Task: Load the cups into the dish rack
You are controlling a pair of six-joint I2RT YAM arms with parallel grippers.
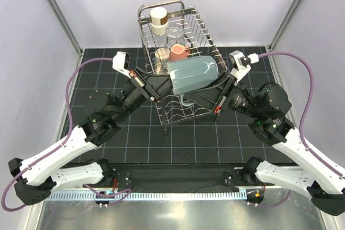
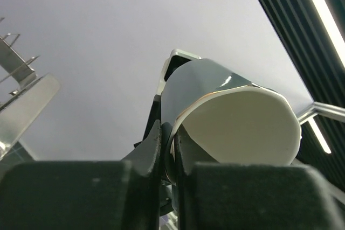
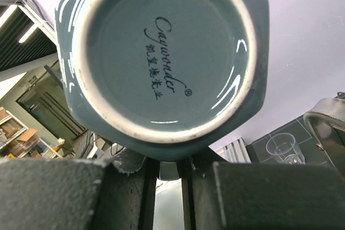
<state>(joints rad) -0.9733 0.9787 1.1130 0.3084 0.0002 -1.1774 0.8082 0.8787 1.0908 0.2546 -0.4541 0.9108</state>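
arms angled inward, L tool pinches teal mug rim, R tool opposite

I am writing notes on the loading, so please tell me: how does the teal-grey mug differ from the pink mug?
The teal-grey mug lies on its side in the air, its rim pinched by the left gripper; the pink mug rests in the dish rack, touched by no gripper. The teal-grey mug looks larger than the pink mug in the top view. Both have a handle.
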